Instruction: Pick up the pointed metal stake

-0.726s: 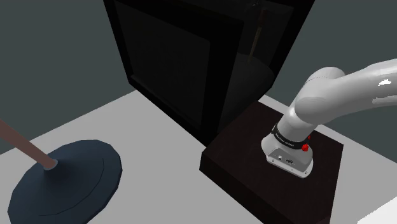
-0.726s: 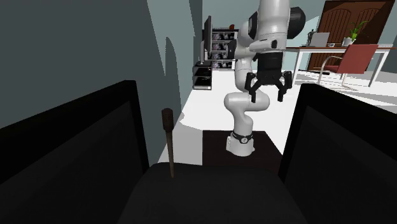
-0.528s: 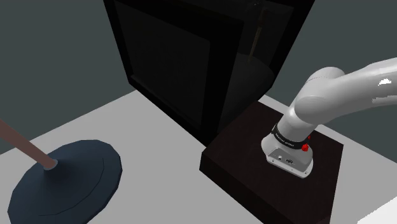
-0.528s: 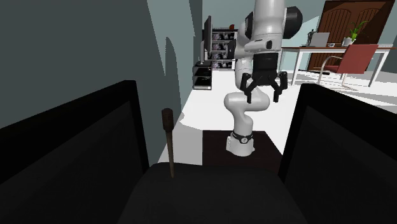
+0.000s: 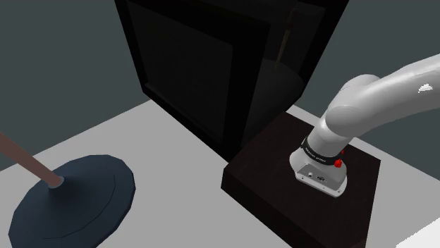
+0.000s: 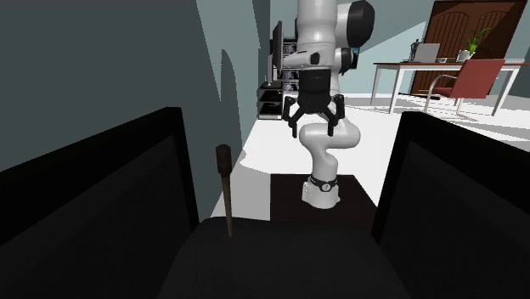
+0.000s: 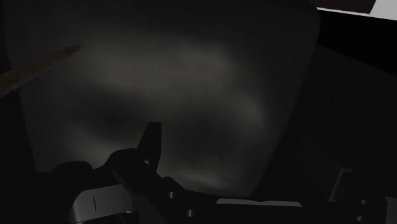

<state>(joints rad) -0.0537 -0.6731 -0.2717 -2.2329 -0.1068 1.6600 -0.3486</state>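
The stake [image 6: 226, 194] is a thin dark brown rod with a thicker head. It stands upright at the back edge of a black seat [image 6: 272, 263], between two tall black side panels. In the shoulder view the stake [image 5: 285, 39] shows dimly inside the black furniture. My gripper [image 6: 313, 127] hangs open in the air, fingers down, well beyond the stake and to its right in the second exterior view. Nothing is between the fingers. In the wrist view the stake [image 7: 38, 69] lies far off to one side of the black finger [image 7: 150, 143], over the dim grey seat.
The arm's base sits on a dark stand [image 5: 303, 190] beside the black furniture [image 5: 197, 63]. A dark blue round base with a reddish pole [image 5: 70, 194] stands on the floor at the shoulder view's left. A desk, a red chair [image 6: 471, 81] and shelves stand far behind.
The arm has swung toward the second exterior view's left, carrying the open gripper closer to the line of the stake at about the same height. The stake has not moved.
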